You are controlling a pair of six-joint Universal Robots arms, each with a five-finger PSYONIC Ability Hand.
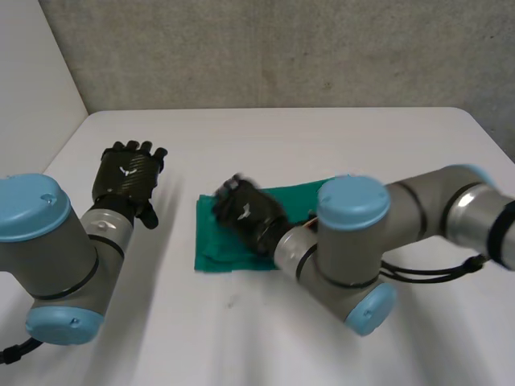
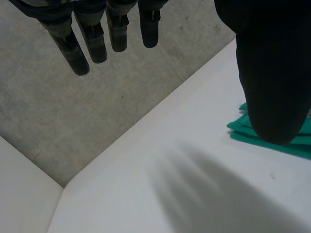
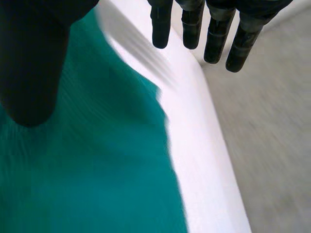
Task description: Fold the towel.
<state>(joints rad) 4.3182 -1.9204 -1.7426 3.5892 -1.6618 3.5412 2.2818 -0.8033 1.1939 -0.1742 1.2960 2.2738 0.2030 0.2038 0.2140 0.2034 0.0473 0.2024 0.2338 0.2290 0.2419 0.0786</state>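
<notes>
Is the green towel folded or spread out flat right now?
Folded. The towel is a compact rectangle, and the left wrist view shows stacked layer edges at its corner. How many folds, cannot tell.

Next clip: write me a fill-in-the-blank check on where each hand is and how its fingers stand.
1. The right hand is over the green ____.
2. The left hand is over the bare white ____.
3. Both hands' fingers are straight, so both are ____ (open or shut).
Missing: towel; table; open.
</notes>
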